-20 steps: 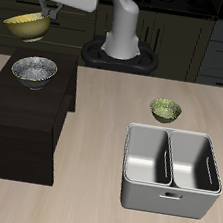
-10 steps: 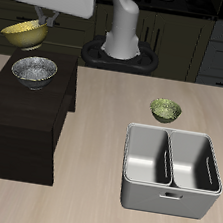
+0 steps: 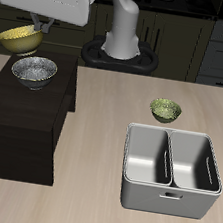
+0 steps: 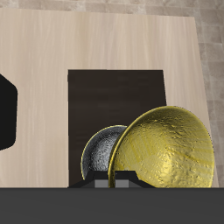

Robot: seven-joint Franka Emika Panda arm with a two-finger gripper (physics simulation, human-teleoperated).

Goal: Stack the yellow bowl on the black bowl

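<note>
— What are the jaws doing?

— They are closed on the rim of the yellow bowl (image 3: 19,38), which hangs in the air, tilted, below the gripper (image 3: 39,30). In the wrist view the yellow bowl (image 4: 166,147) fills much of the picture, its speckled glossy inside turned toward the camera, and the fingers (image 4: 121,181) pinch its edge.

— And where does the bowl sit against the other one?

— It is above and a little behind the black bowl (image 3: 34,71), off to that bowl's outer side, not touching it. Seen from the wrist, the yellow bowl overlaps part of the black bowl (image 4: 103,153), hiding one side of its grey speckled inside.

— What does the black bowl rest on?

— On the top of a dark cabinet (image 3: 21,120), near its back edge. The cabinet stands on the bench (image 3: 88,216); from the wrist its dark top (image 4: 114,101) shows as a rectangle against the pale wood.

— Anything else on the bench?

— A small olive-green bowl (image 3: 165,111) stands well apart from the cabinet, and just in front of it, nearer the front edge, a grey caddy (image 3: 171,172) with two compartments. The robot's base (image 3: 120,52) stands at the back.
</note>
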